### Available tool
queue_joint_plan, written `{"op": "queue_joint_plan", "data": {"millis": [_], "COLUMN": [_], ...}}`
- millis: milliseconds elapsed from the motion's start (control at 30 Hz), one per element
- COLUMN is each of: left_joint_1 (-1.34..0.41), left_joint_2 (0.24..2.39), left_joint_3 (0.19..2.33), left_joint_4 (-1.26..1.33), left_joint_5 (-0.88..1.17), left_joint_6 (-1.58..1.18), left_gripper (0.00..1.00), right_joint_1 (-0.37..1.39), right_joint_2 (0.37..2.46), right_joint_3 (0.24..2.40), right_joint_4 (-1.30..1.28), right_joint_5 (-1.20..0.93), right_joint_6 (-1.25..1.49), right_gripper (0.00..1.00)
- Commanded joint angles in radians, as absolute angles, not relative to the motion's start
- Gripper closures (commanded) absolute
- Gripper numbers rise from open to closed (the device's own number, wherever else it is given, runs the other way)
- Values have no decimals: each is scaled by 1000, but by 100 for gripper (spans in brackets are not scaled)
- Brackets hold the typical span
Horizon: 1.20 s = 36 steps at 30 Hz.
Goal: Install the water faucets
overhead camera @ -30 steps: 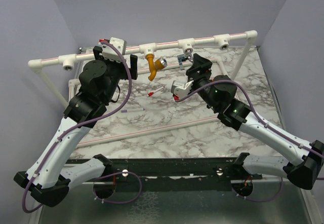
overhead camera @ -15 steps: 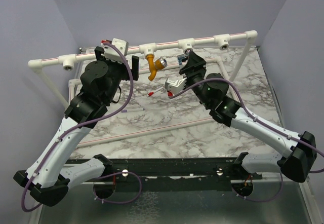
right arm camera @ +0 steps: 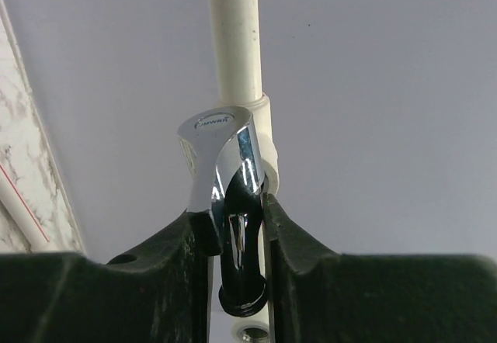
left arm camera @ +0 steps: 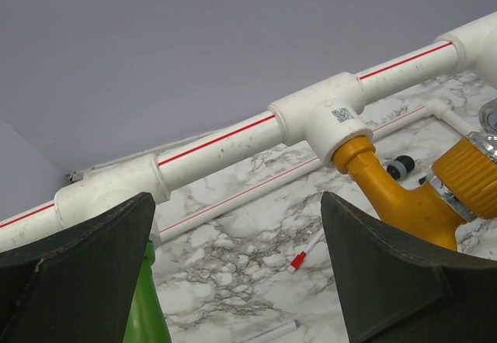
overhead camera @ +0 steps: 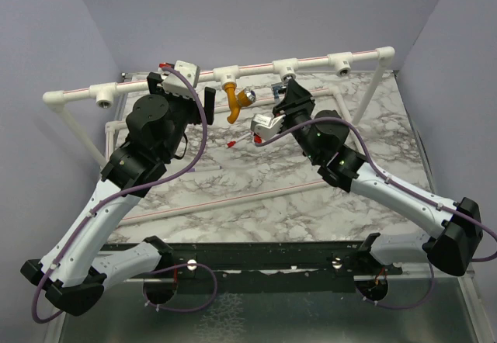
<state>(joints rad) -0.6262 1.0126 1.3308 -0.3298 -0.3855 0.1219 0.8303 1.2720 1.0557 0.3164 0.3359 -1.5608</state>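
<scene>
The grey metal faucet (right arm camera: 229, 172) stands against a white tee joint (right arm camera: 268, 149) of the pipe rail, and my right gripper (right arm camera: 237, 226) is shut on its chrome body. From above, this faucet (overhead camera: 278, 89) hangs under the third tee, with the right gripper (overhead camera: 284, 96) at it. The mustard-orange faucet (overhead camera: 237, 102) hangs from the tee beside it and shows again in the left wrist view (left arm camera: 396, 195). My left gripper (left arm camera: 241, 281) is open below the rail and holds nothing. The green faucet (left arm camera: 147, 312) lies along its left finger. It is hidden from above by the left gripper (overhead camera: 180, 91).
The white pipe rail (overhead camera: 256, 69) crosses the back of the marble table, with open tees at the far right (overhead camera: 342, 64) and far left (overhead camera: 103, 93). A red-tipped stick (overhead camera: 237, 141) and a purple-tipped stick (overhead camera: 203, 169) lie on the table. Purple walls stand close around.
My right arm has swung left and up toward the rail, and its gripper has closed on the grey metal faucet. The left arm has barely moved.
</scene>
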Motion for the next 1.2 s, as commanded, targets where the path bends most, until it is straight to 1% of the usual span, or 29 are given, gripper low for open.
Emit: {"op": "queue_joint_plan", "data": {"millis": [0, 200, 467, 600, 733, 1033, 1167], "left_joint_1": [-634, -634, -635, -635, -635, -642, -647], "left_joint_2": [994, 988, 984, 984, 983, 982, 979], "left_joint_3": [1320, 1315, 1312, 1309, 1306, 1298, 1297], "left_joint_4": [-310, -307, -303, -301, -300, -293, -291], "left_joint_5": [-417, -426, -426, -422, -422, -426, -432], "left_joint_6": [138, 143, 143, 140, 140, 145, 150], "left_gripper": [11, 11, 11, 11, 11, 11, 11], "right_joint_1": [829, 827, 828, 828, 827, 828, 828], "right_joint_2": [1295, 1284, 1285, 1297, 1310, 1325, 1330], "right_joint_3": [1102, 1045, 965, 946, 928, 904, 889], "right_joint_4": [389, 553, 772, 819, 866, 882, 878], "right_joint_5": [357, 355, 435, 492, 542, 646, 658], "right_joint_6": [-1389, -1104, -695, -465, -296, 85, 221], "right_gripper": [98, 100, 99, 100, 100, 100, 100]}}
